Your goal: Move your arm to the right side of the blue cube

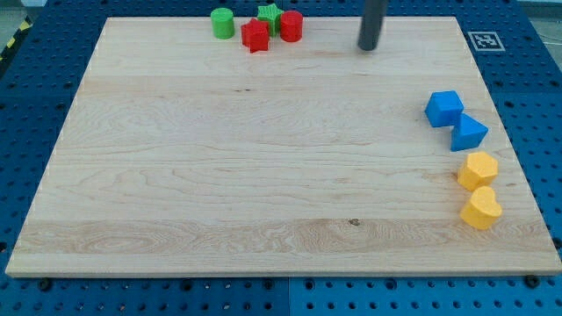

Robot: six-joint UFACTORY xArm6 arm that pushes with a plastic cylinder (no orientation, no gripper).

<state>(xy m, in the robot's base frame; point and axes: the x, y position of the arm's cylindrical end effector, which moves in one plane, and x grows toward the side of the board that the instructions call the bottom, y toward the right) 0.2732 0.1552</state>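
Nearest the view's bottom, a yellow heart-shaped block (481, 209) sits by the right edge of the wooden surface (263, 158), with a yellow hexagonal block (479, 168) touching it just above. Higher up that edge lie a blue triangular block (469, 132) and, touching it, the blue cube (444, 108). My tip (368, 47) stands near the view's top, up and left of the cube, well apart from it. No claw exists on this rig, so there is none to call apart or together. Top left holds a green cylinder (222, 23), a red star-like block (255, 36), a green star (268, 13) and a red cylinder (291, 25).

Risk, as I judge it: little board remains to the cube's right, so a straight path could clip the cube and shove it into the triangle.
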